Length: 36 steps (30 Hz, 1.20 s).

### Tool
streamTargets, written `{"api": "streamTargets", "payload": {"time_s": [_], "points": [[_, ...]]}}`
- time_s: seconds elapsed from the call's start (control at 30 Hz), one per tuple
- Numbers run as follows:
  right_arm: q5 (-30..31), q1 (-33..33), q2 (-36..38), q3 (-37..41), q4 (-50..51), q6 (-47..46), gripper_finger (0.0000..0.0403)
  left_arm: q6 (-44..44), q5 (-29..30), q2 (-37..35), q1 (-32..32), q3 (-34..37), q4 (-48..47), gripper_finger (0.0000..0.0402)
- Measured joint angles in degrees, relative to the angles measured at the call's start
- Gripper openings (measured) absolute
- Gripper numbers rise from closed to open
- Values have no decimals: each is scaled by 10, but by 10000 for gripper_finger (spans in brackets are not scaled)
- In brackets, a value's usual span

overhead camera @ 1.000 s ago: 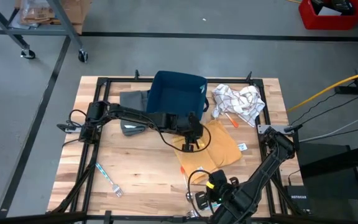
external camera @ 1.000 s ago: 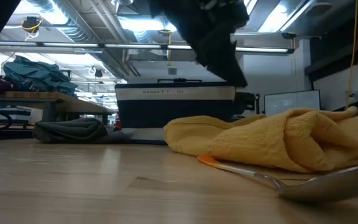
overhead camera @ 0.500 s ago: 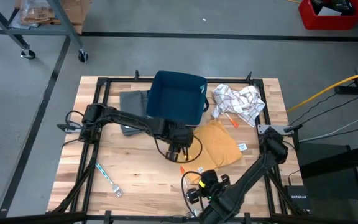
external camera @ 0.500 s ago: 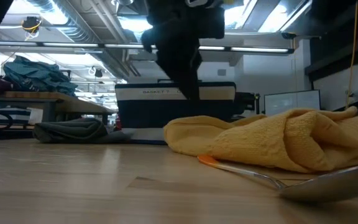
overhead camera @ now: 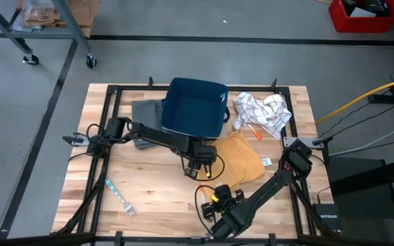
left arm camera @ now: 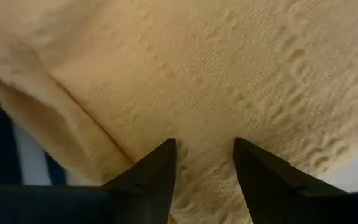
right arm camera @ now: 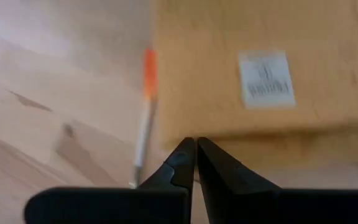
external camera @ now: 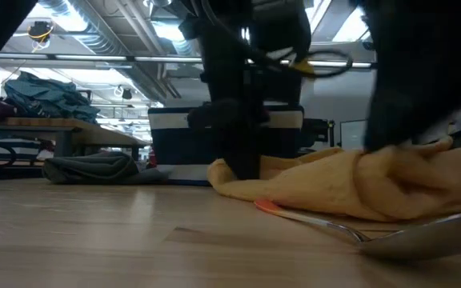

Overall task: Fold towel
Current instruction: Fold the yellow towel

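The yellow towel (overhead camera: 241, 157) lies crumpled on the wooden table, right of centre, with a white label (right arm camera: 266, 78) near its near edge. My left gripper (overhead camera: 200, 166) points steeply down at the towel's left edge (external camera: 222, 178). Its fingers are open, with towel surface (left arm camera: 229, 74) between and beyond them. My right gripper (overhead camera: 214, 191) is shut and hangs low by the towel's near edge (right arm camera: 241, 140), with nothing between its fingers. An orange-handled spoon (right arm camera: 146, 93) lies on the table beside that edge. My left gripper's open fingertips (left arm camera: 160, 165) stand right at the towel's surface near its left edge, coming from above. I cannot tell whether they touch it.
A dark blue basket (overhead camera: 195, 106) stands at the far middle, with a grey cloth (overhead camera: 146, 113) to its left and a white patterned cloth (overhead camera: 262, 113) to its right. A fork (overhead camera: 118, 195) lies at the near left. The spoon's bowl (external camera: 422, 232) rests close to the low camera.
My left gripper has come down toward the table's near edge onto the towel's left edge and has tipped steeper. My right gripper has sunk toward the towel's near edge, moving a little toward the table's left, and has stayed shut.
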<state>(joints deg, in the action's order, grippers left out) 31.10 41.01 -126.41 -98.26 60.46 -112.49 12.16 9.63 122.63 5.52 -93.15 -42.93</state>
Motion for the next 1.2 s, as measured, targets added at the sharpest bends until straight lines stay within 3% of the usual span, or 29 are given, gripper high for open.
{"api": "streamTargets", "payload": {"time_s": [0.23, 0.33, 0.5, 0.83, 1.03, 1.2], "points": [[-104, -2, 0, 56, -36, -1, 24, -62, -52, 11, 8, -3, -61, 129], [-118, -2, 0, 61, -33, -1, 24, -89, -84, 11, 32, -3, -78, 121], [-108, -2, 0, 61, -32, 4, 24, -107, -114, 12, 88, -2, -90, 116], [-88, -1, 0, 61, -2, 36, 24, -110, -113, 13, 195, -1, -91, 116], [-61, -1, 1, 17, 63, 47, 24, -97, -59, 14, 211, -26, -122, 116], [-62, 0, 1, -44, 79, 96, 24, -78, -51, 15, 198, -81, -197, 116]]}}
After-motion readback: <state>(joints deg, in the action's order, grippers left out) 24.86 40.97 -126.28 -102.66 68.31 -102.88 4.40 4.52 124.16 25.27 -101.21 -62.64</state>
